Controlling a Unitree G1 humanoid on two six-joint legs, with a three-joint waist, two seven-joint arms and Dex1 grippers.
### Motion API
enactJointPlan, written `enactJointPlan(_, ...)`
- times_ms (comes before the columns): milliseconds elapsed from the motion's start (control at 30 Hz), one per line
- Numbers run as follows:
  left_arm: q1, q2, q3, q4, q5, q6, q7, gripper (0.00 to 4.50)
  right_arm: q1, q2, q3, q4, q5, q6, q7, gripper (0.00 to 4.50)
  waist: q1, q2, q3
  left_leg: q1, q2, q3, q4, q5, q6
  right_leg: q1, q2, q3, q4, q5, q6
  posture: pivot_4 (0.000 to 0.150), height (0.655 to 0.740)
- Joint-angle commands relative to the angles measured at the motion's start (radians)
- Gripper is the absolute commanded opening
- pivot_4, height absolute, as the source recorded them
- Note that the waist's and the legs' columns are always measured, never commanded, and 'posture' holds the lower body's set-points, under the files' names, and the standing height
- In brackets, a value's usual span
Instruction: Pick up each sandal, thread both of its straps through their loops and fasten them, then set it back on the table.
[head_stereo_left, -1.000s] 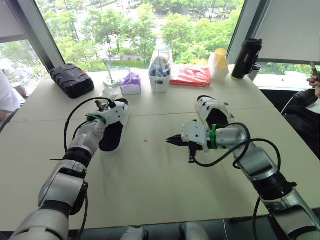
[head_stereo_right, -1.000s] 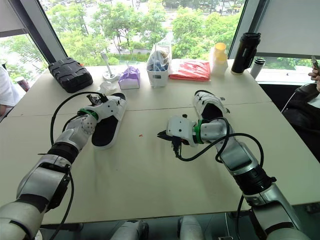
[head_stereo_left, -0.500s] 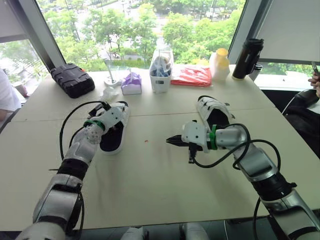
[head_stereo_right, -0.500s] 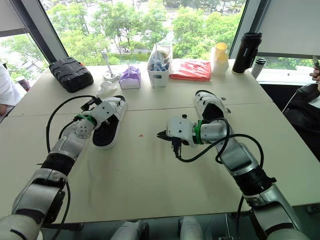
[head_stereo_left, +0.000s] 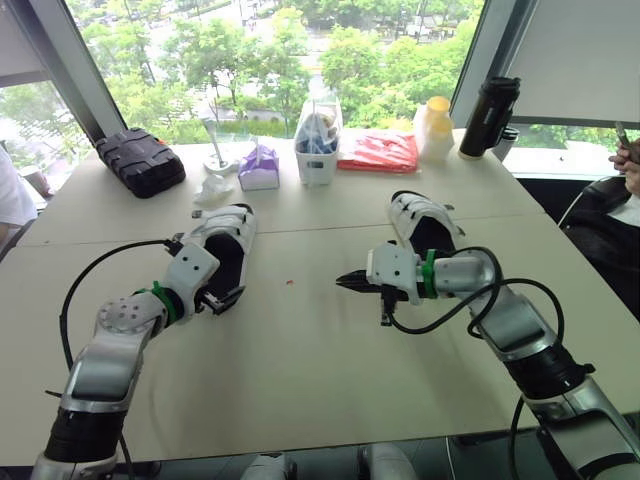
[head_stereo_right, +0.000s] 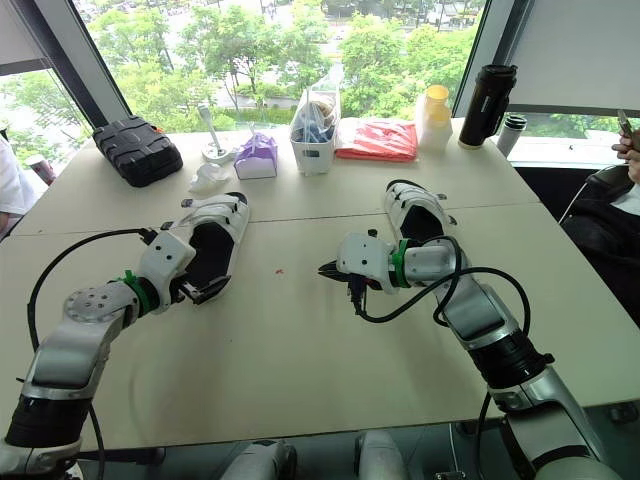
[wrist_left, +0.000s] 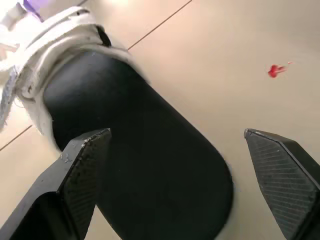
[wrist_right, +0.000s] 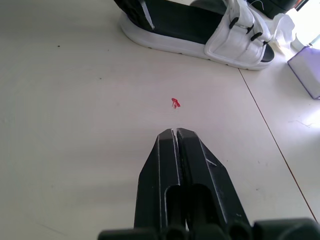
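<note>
The white sandal with the black footbed (head_stereo_left: 228, 250) lies flat toward the tabletop's left edge, heel end lined up between the spread-open fingers of the left gripper (head_stereo_left: 222, 297). I'd worry they skate off the thick sole and shove it sideways instead of lifting. The right gripper (head_stereo_left: 347, 281) hovers over the tabletop's middle pinched closed on nothing, so it can't catch a strap as is. Count: two sandals (the matching white sandal (head_stereo_left: 423, 222) sits toward the right edge), two grippers, one tiny red speck (head_stereo_left: 291, 282).

Beige table (head_stereo_left: 300, 380), wide windows (head_stereo_left: 150, 60) onto green trees (head_stereo_left: 380, 50), daylight, white blind (head_stereo_left: 570, 50) at right
</note>
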Motion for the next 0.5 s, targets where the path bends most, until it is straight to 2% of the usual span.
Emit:
enactJointPlan(33, 0.051, 0.013, 0.152, -0.186, -0.2, 0.167, -0.05, 4.46, -0.042, -0.014, -0.066, 0.007, 0.041, -0.005, 0.008, 0.0, -0.001, 0.0, 0.0, 0.0, 0.0, 0.0, 0.0, 0.0, 0.0, 0.0, 0.0, 0.0, 0.0, 0.0, 0.0, 0.15, 0.74)
enactJointPlan(267, 0.132, 0.026, 0.271, -0.331, -0.427, 0.319, -0.051, 4.46, -0.083, -0.035, -0.128, 0.041, 0.091, 0.02, 0.028, 0.0, 0.001, 0.0, 0.0, 0.0, 0.0, 0.001, 0.0, 0.0, 0.0, 0.0, 0.0, 0.0, 0.0, 0.0, 0.0, 0.15, 0.74)
enactJointPlan(500, 0.229, 0.083, 0.409, -0.447, -0.638, 0.409, -0.048, 4.46, -0.12, -0.086, -0.19, 0.069, 0.151, 0.07, 0.061, 0.0, 0.0, 0.0, 0.0, 0.0, 0.0, 0.001, 0.0, 0.0, 0.0, 0.001, 0.0, 0.001, -0.001, 0.0, 0.0, 0.15, 0.74)
